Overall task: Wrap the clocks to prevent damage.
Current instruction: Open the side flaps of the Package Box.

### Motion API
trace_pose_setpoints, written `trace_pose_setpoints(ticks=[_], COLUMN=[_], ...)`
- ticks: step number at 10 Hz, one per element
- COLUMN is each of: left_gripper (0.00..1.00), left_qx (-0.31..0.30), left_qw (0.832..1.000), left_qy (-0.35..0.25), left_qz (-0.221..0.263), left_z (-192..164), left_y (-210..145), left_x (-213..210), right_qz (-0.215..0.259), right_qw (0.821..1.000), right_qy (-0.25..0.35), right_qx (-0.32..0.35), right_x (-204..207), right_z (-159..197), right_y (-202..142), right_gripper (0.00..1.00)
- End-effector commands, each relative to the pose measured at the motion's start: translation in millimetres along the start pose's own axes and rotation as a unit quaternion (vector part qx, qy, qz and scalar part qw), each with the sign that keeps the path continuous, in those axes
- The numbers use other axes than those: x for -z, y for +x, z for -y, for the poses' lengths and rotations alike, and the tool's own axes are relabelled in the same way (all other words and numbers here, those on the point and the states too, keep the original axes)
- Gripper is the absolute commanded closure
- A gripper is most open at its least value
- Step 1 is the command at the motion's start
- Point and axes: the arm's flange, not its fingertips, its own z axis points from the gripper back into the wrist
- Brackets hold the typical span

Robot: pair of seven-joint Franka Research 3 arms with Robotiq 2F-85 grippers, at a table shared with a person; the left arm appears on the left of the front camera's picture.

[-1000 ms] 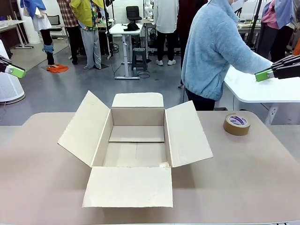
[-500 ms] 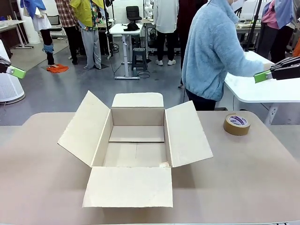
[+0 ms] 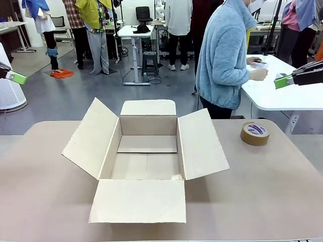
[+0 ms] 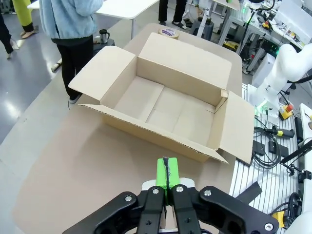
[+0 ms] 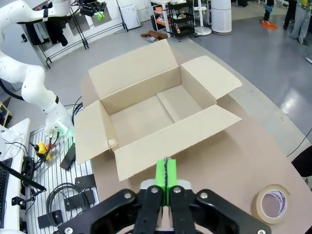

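Table [image 3: 45, 201]: open box [image 3: 146, 161], tape roll [image 3: 254, 133]

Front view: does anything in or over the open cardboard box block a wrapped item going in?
Nothing visible does. The open brown cardboard box has four flaps folded outward and a bare floor. The brown tape roll lies apart, to its right. The left gripper and right gripper, both shut, are off at the sides.

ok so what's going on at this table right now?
Nothing is being handled on this table. The open brown cardboard box sits empty mid-table, a brown tape roll to its right. The left gripper and right gripper hang shut and empty, high at either side. The person in the light-blue fleece is turned to a white side table, hand by something small and whitish, too small to identify.
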Motion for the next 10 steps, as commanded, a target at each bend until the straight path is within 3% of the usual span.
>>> trace_pose_setpoints(ticks=[1, 2, 5, 8, 10], left_gripper=[1.0, 1.0, 1.0, 1.0, 1.0], left_qx=[-0.001, -0.005, -0.051, -0.127, -0.148], left_qw=[1.0, 1.0, 0.988, 0.946, 0.917], left_qy=[0.001, 0.0, 0.051, 0.156, 0.214], left_qz=[0.0, -0.008, -0.134, -0.252, -0.302], left_z=[-0.3, 6.1, 29.5, 49.3, 57.7], left_y=[-0.4, 16.1, 76.1, 88.6, 78.5], left_x=[-0.6, 15.3, 103.9, 201.3, 244.2], right_qz=[0.0, -0.023, -0.11, -0.211, -0.254], right_qw=[1.0, 0.999, 0.988, 0.945, 0.92], right_qy=[-0.002, 0.007, -0.015, -0.101, -0.136], right_qx=[0.004, 0.037, 0.108, 0.226, 0.265], right_x=[-0.3, 28.7, 134.0, 214.1, 239.3], right_z=[0.6, -7.1, -46.1, -68.9, -66.5], right_y=[-0.2, 19.1, 73.6, 83.4, 74.6], right_gripper=[0.99, 0.99, 0.99, 0.99, 0.99])
